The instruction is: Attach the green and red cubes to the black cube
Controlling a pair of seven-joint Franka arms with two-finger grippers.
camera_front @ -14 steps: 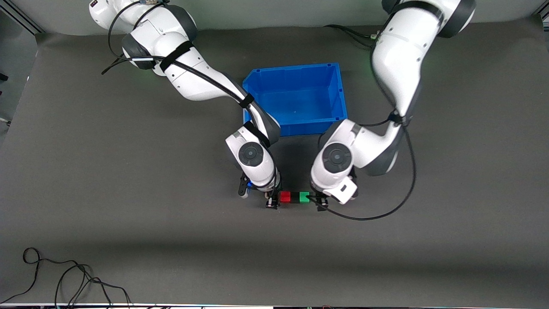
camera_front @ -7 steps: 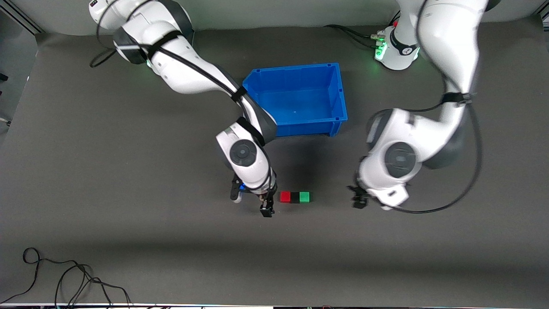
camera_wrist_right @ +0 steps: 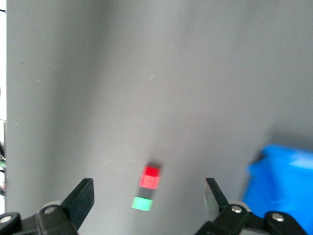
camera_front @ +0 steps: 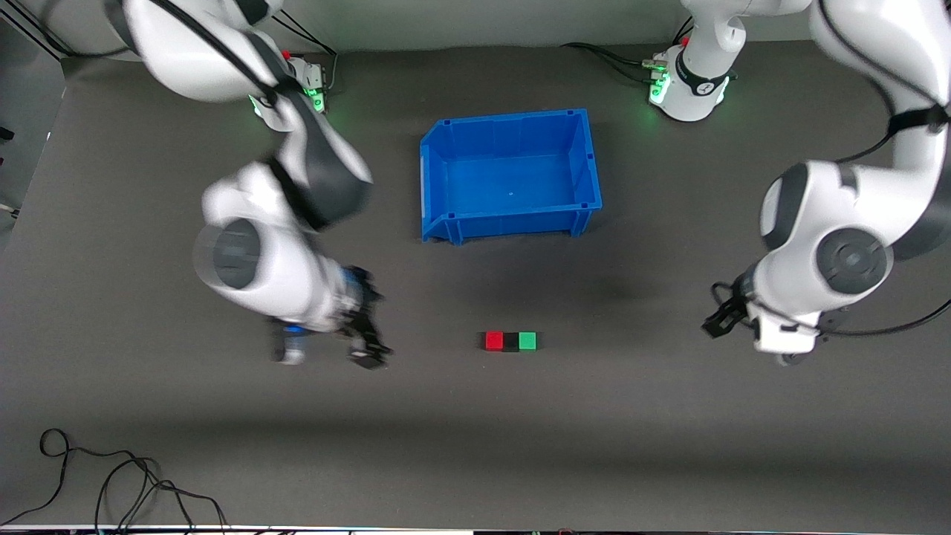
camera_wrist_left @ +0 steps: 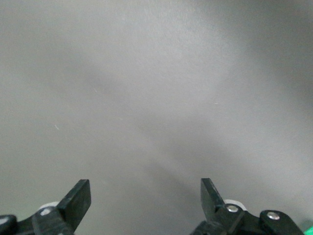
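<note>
While both arms hang clear of the work, the three cubes sit joined in one short row on the dark tabletop (camera_front: 669,416), nearer to the front camera than the blue bin (camera_front: 438,178) and apart from it. Order along the row: red cube (camera_front: 494,340) toward the right arm's end, black cube (camera_front: 510,342) in the middle, green cube (camera_front: 527,340) toward the left arm's end. Faces touch, with no gap visible. The row's long axis runs from one arm's end of the tabletop to the other, parallel to the bin's near wall.

Right claw (camera_front: 364,338): fingers spread, holding nothing, over bare tabletop toward the right arm's end, well apart from the row. The right wrist view shows the row between its two fingertips (camera_wrist_right: 83,193), far below, with the bin at the frame edge.

Left claw (camera_front: 719,312): fingers spread, holding nothing, over bare tabletop toward the left arm's end, well apart from the green cube. Its wrist view shows only grey tabletop between the fingertips (camera_wrist_left: 80,196).
</note>
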